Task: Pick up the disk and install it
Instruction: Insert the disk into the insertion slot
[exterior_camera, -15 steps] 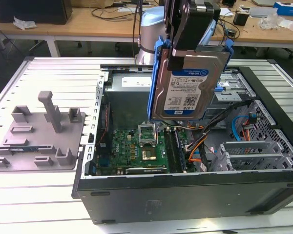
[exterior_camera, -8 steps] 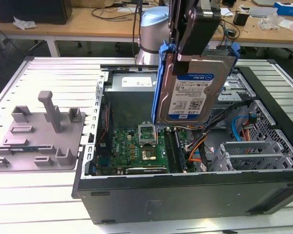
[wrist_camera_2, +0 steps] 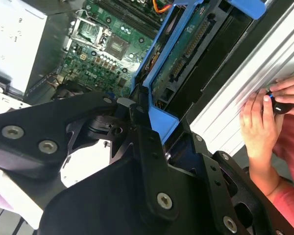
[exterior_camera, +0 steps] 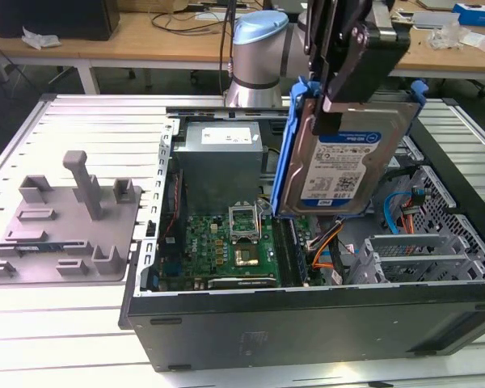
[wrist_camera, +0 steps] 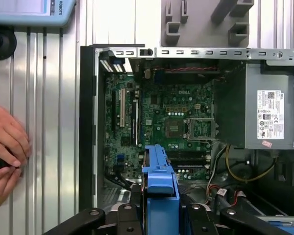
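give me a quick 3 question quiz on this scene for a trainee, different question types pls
1. True or false: the tool is shut on the disk, holding it on edge above the open computer case.
2. What colour is the frame around the disk? A red, B blue, C green.
3. Fill in: in the first wrist view, a person's ___ are beside the case, over the ribbed table.
Key: 1 true. 2 B. 3 hands.
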Tool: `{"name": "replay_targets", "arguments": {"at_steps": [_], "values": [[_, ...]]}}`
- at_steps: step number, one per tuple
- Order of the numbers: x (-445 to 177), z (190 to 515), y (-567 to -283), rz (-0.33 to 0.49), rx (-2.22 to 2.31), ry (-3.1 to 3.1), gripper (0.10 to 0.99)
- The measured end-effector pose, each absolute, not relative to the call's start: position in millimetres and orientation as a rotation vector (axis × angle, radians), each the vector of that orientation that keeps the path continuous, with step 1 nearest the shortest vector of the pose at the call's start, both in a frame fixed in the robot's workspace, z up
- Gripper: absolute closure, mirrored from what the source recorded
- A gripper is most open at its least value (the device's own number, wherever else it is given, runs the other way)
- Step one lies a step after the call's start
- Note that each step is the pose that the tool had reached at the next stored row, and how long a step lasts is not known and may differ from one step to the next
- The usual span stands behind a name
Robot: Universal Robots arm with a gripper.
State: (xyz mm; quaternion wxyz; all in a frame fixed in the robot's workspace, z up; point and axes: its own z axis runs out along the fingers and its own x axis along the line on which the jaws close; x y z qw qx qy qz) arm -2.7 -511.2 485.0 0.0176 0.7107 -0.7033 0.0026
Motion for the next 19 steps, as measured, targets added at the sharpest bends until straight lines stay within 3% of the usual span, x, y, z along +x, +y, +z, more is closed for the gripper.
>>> {"name": "replay_targets", "arguments": {"at_steps": [8, 19], "values": [[12, 484, -528, 0.012, 2.21, -2.187, 0.722], [26, 482, -531, 0.021, 2.222, -2.2, 0.722]]}}
